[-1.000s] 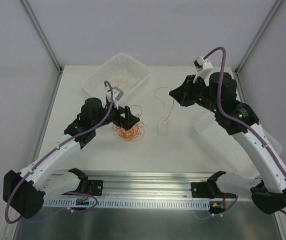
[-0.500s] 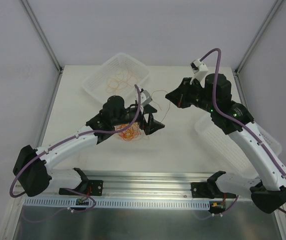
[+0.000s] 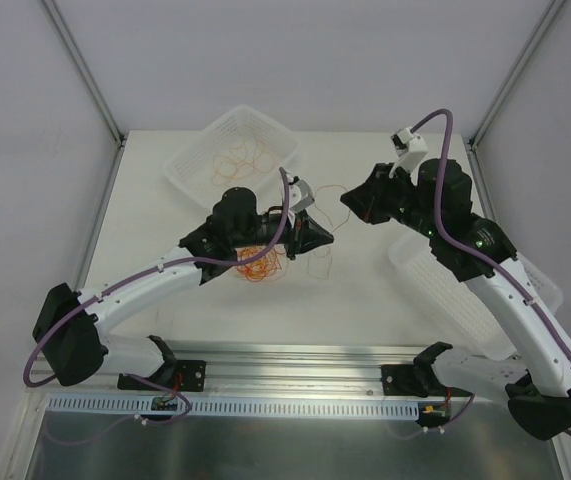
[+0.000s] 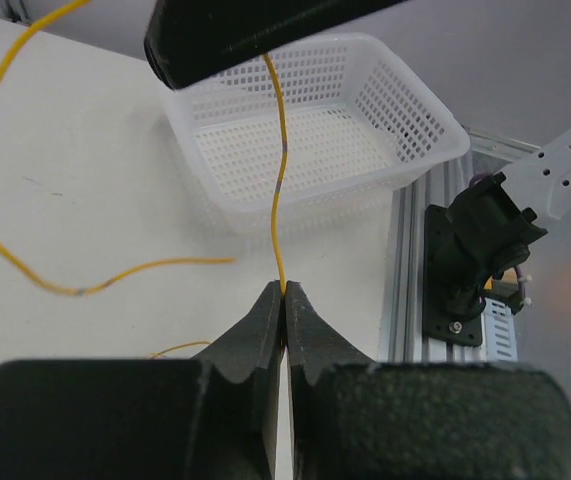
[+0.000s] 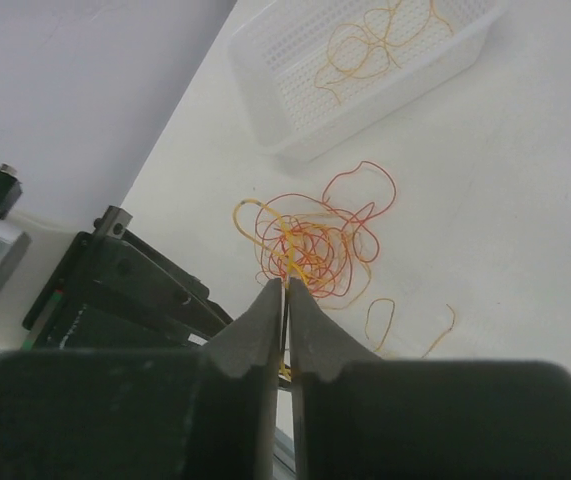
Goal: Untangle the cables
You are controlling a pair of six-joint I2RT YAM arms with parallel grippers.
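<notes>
A tangle of thin red and orange cables (image 3: 257,262) lies on the white table, just left of my left gripper (image 3: 317,238). In the left wrist view the left gripper (image 4: 284,291) is shut on a single orange cable (image 4: 277,170), which runs straight up to the right gripper's dark fingers (image 4: 255,35). In the top view the right gripper (image 3: 351,198) hangs a little above and to the right of the left one. Seen from its own wrist, the right gripper (image 5: 287,285) is shut on the same orange strand, with the tangle (image 5: 315,240) on the table beyond it.
A white mesh basket (image 3: 190,170) at the back left holds several loose orange cables (image 3: 240,158). A second white basket (image 3: 420,275) sits at the right under the right arm and shows nothing inside (image 4: 405,150). An aluminium rail (image 3: 285,362) runs along the near edge.
My left arm swung right, from over the tangle to the lone strand, and its jaws closed on it. The right gripper stayed almost still while holding the strand's other end.
</notes>
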